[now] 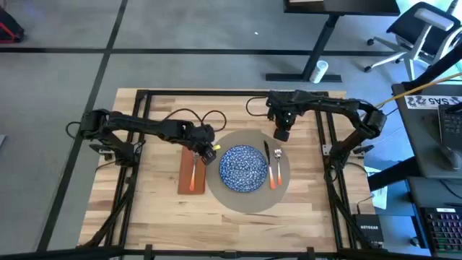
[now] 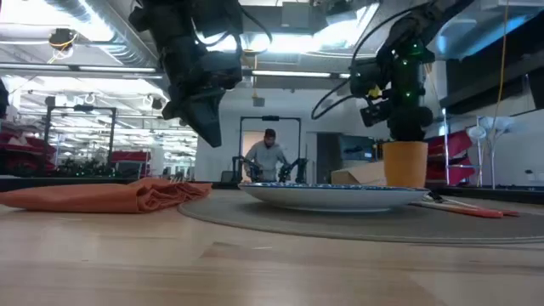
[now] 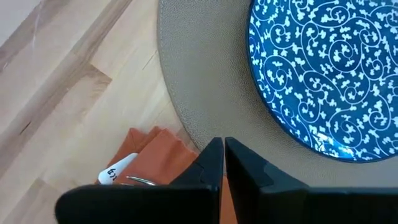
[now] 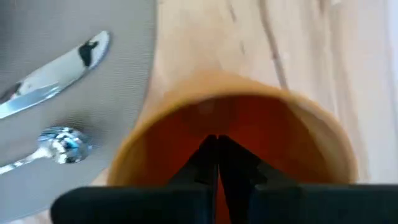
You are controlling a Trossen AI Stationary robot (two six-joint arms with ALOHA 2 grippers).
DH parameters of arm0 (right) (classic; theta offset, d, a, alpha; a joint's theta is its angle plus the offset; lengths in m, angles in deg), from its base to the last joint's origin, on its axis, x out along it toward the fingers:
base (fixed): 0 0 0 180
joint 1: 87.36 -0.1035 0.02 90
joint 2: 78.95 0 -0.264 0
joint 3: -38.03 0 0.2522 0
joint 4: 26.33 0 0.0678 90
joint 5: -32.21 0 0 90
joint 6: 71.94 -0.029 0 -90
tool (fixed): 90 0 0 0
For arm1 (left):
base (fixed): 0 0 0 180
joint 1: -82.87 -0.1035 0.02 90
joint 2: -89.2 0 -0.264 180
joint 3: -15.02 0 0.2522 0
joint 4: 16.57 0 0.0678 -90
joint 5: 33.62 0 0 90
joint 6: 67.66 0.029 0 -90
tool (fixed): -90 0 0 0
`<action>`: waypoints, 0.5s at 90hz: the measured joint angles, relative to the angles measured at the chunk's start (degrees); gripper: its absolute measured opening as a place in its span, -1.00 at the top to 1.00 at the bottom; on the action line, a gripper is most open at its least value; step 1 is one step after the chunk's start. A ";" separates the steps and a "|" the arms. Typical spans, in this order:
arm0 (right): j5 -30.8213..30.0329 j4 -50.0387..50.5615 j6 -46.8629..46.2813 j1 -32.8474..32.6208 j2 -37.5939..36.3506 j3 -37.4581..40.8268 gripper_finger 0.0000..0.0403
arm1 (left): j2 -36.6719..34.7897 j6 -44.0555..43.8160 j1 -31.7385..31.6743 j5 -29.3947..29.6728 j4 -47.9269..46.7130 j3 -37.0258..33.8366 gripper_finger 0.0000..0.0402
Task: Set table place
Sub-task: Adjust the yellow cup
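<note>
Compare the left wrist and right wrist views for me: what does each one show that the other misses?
Only the left wrist view shows the blue patterned plate, the rust-red napkin beside the placemat, and the left gripper with its fingers closed together above the placemat's edge.

Only the right wrist view shows the orange cup, seen from above with the right gripper closed over its opening, plus a knife and a spoon lying on the placemat.

Both show the grey-beige placemat and the light wooden table.
</note>
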 joint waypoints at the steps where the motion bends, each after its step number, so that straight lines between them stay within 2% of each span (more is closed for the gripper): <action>1: 0.19 0.13 0.04 -0.01 0.00 0.00 1.00 | -0.01 -0.01 0.01 0.00 0.00 0.01 1.00; 45: 4.73 4.87 0.59 -0.02 0.00 0.00 1.00 | -0.06 -0.10 -0.05 0.00 0.00 0.02 1.00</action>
